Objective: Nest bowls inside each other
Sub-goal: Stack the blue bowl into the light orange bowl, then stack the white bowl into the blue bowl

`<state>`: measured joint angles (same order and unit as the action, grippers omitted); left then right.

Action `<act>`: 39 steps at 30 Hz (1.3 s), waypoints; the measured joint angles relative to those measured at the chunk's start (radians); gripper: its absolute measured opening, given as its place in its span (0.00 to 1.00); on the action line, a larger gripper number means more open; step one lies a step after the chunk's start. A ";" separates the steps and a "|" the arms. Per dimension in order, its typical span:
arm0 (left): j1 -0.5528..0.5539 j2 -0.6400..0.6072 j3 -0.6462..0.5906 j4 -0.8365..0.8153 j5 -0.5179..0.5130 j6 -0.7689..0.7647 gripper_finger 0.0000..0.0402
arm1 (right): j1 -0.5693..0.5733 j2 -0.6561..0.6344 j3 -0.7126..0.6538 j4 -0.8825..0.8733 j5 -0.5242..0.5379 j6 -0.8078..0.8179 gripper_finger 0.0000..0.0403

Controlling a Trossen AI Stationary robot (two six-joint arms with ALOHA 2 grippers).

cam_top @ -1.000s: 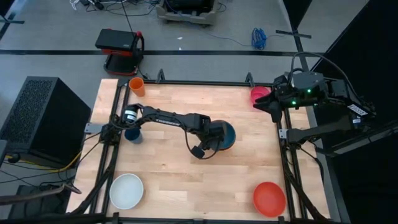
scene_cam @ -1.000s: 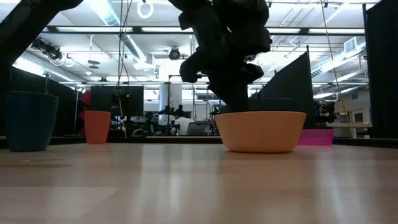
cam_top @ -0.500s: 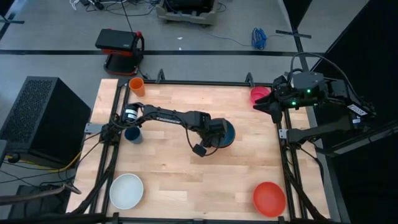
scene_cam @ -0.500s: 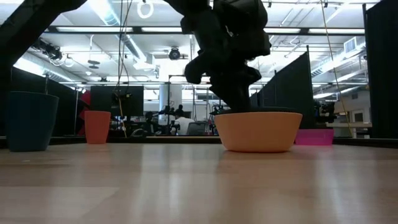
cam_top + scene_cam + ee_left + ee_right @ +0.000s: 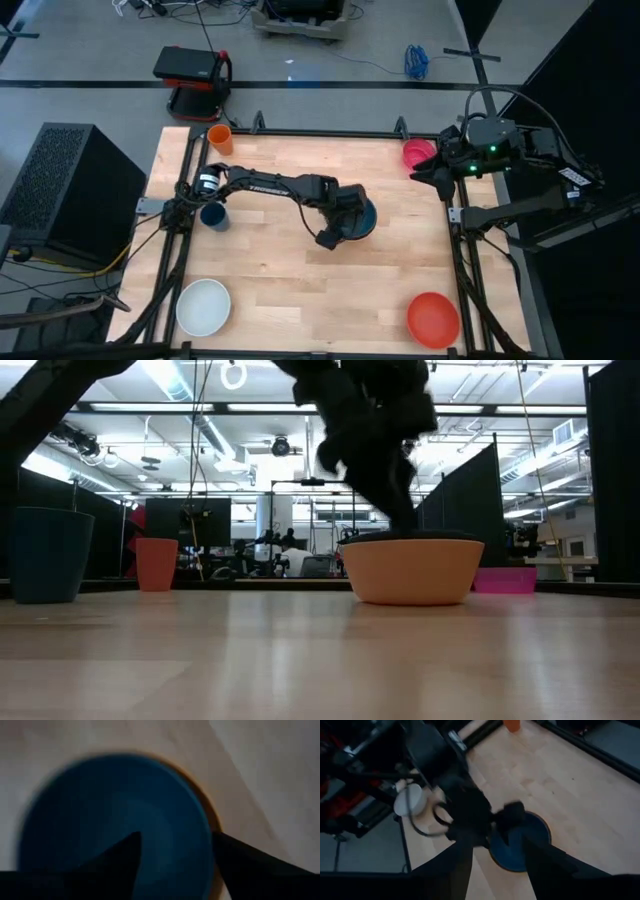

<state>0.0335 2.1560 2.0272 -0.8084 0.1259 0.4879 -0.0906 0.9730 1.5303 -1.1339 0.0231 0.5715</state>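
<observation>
the dark teal bowl (image 5: 362, 218) is seated inside the orange bowl (image 5: 411, 570) mid-counter (image 5: 280, 270); the left pincer (image 5: 345, 222) is spread apart above it, nothing gripped, seemingly for release.

You won't find much legible text here: only the brand name TROSSEN can be read, on the left arm in the high view.
</observation>
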 joint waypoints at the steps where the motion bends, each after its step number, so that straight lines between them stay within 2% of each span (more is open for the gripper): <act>1: 0.002 -0.002 0.020 -0.004 0.003 -0.006 0.55 | 0.000 -0.001 0.000 -0.006 -0.001 0.000 0.43; 8: 0.017 -0.018 0.158 -0.029 0.024 -0.049 0.69 | 0.000 -0.008 0.000 -0.051 -0.005 0.000 0.43; 12: 0.032 -0.021 0.223 -0.172 0.100 -0.094 0.72 | 0.000 -0.029 0.000 -0.081 -0.023 0.015 0.42; 16: 0.049 -0.020 0.237 -0.359 0.193 -0.138 0.74 | 0.000 -0.054 0.000 -0.150 -0.036 0.037 0.41; 18: 0.055 -0.020 0.237 -0.399 0.254 -0.162 0.74 | 0.001 -0.064 0.000 -0.175 -0.038 0.054 0.40; 21: 0.061 -0.023 0.237 -0.373 0.340 -0.193 0.74 | 0.015 -0.070 0.000 -0.171 -0.038 0.057 0.40; 39: 0.098 -0.174 0.238 -0.069 0.317 -0.241 0.60 | 0.085 -0.072 0.000 -0.157 0.009 0.064 0.40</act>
<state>0.1313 1.9822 2.2650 -0.8777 0.4431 0.2467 -0.0059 0.9013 1.5307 -1.2907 0.0322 0.6351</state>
